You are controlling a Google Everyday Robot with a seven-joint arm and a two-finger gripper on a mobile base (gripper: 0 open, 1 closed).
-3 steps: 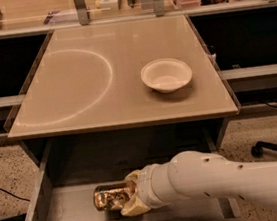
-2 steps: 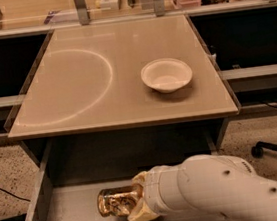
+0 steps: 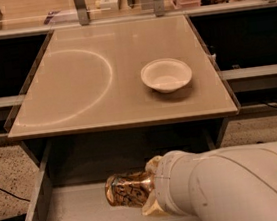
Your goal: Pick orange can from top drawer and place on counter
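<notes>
The orange can point(image 3: 129, 188) gleamed copper with dark markings, clasped by the cream tool point(image 3: 152, 187) above the grey top drawer point(image 3: 75, 212); the surface point(image 3: 127, 103) was glossy beige, white-ringed, its bowl point(image 3: 166, 75) white.

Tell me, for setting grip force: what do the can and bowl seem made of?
The orange can looks like thin metal: mirror-like coppery sheen, dents. The white bowl is matte, perhaps paper or foam; unclear. The end effector grips the can above the top drawer.

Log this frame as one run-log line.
phase: lift | gripper: above top drawer, shut on orange can | counter: holds white bowl; can not yet placed
</notes>
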